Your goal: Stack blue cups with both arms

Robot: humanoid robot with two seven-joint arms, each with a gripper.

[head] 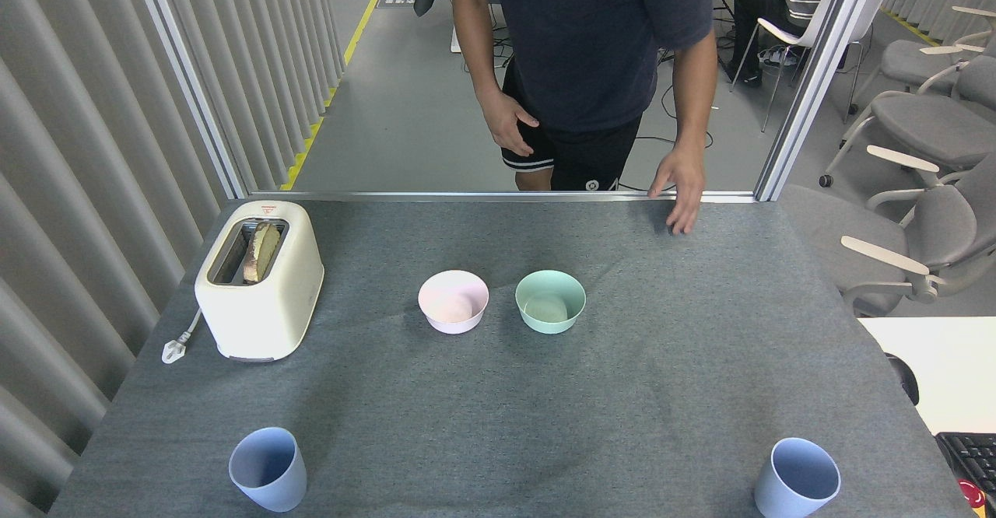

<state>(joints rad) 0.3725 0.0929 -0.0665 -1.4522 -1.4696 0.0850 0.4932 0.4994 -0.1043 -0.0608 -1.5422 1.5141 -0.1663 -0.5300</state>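
- Your two blue cups stand upright on the table (498, 425), well apart: left cup (267, 469) at 7 o'clock, right cup (797, 478) at 5 o'clock.
- Pink bowl (454, 301) and green bowl (550, 301) sit at centre.
- Neither robot hand is in view; you cannot tell their state.

The pale blue plastic tumbler at right (797, 477) is cut at its base by the bottom edge. The person in a dark shirt (583, 59) is cropped above the chest. The black keyboard (969, 456) shows one corner only. Toaster lettering (270, 208) is illegible.
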